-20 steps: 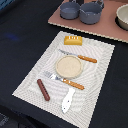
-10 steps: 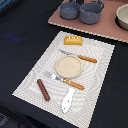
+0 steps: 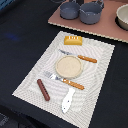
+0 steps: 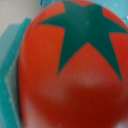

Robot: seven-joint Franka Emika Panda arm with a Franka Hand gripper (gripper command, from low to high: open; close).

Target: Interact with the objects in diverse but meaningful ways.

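Note:
A red tomato (image 4: pixel 70 70) with a green star top fills the wrist view, very close to the camera; a teal-edged finger shows at its left. In the exterior view a striped placemat (image 3: pixel 30 85) carries a tan round plate (image 3: pixel 68 66), a yellow-orange bread loaf (image 3: pixel 73 40), a brown sausage (image 3: pixel 43 89) and two pieces of orange-handled cutlery (image 3: pixel 73 84) (image 3: pixel 87 59). Two grey-blue two-handled pots (image 3: pixel 69 9) (image 3: pixel 91 12) stand on the tan board behind. The tomato and my gripper are not seen in the exterior view.
A white utensil (image 3: pixel 68 100) lies on the placemat's near edge. A cream bowl (image 3: pixel 122 16) stands at the exterior view's far right on the tan board (image 3: pixel 107 30). The finger's teal edge (image 4: pixel 11 75) shows beside the tomato in the wrist view.

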